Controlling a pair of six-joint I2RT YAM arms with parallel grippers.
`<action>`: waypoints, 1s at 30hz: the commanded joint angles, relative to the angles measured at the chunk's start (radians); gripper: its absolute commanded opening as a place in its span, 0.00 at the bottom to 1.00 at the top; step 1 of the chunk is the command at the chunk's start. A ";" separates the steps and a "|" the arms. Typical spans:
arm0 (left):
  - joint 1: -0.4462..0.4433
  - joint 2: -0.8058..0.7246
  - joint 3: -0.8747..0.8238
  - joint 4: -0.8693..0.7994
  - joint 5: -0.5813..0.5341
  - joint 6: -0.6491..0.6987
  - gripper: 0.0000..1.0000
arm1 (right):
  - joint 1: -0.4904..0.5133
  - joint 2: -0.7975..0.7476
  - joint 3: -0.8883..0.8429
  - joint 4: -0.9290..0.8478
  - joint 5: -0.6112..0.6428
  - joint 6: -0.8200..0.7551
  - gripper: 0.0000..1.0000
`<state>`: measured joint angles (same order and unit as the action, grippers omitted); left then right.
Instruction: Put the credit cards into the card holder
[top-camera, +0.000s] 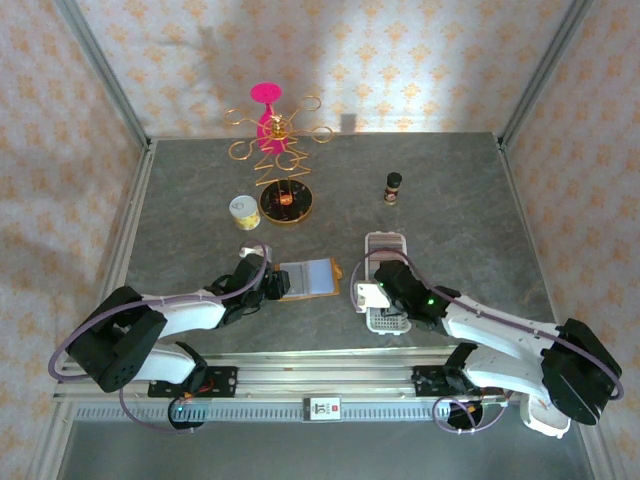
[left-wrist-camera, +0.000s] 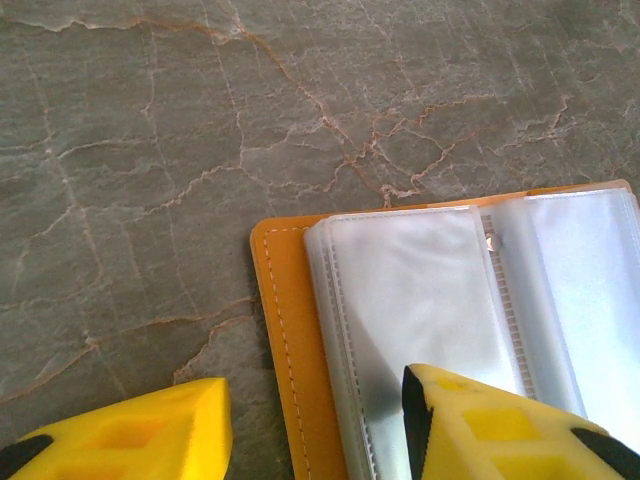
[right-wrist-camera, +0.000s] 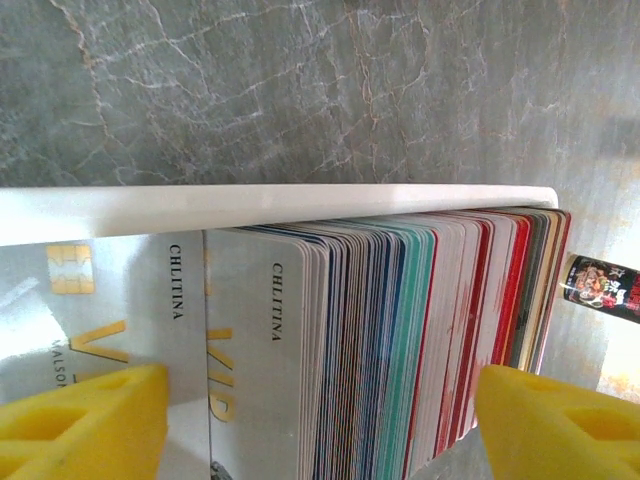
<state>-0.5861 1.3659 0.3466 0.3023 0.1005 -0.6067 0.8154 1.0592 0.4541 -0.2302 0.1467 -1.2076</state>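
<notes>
One card holder (top-camera: 308, 278): open flat, centre of tabletop (top-camera: 200, 200). Credit cards (right-wrist-camera: 400, 330): one dense upright stack, uncountable, in one white tray (right-wrist-camera: 270, 205), right of centre. Left pincer (left-wrist-camera: 315, 400): apart, astride holder's left edge. Right pincer (right-wrist-camera: 322, 400): apart, astride stack.

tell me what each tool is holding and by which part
Nothing looks gripped. The right tool straddles the credit cards in the white tray, jaws apart; the left tool straddles the stitched edge of the card holder, also unclosed.
</notes>
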 joint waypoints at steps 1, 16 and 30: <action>-0.007 0.065 0.019 0.035 0.148 -0.004 0.46 | -0.004 -0.025 0.024 0.011 0.061 -0.004 0.73; -0.006 0.079 0.023 0.038 0.154 -0.004 0.41 | -0.005 -0.034 0.043 -0.013 0.070 -0.021 0.41; -0.007 0.075 0.024 0.033 0.151 -0.004 0.39 | -0.005 -0.038 0.052 -0.071 0.014 0.011 0.41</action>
<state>-0.5797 1.3815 0.3531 0.3099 0.1047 -0.6033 0.8143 1.0355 0.4847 -0.2764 0.1631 -1.2167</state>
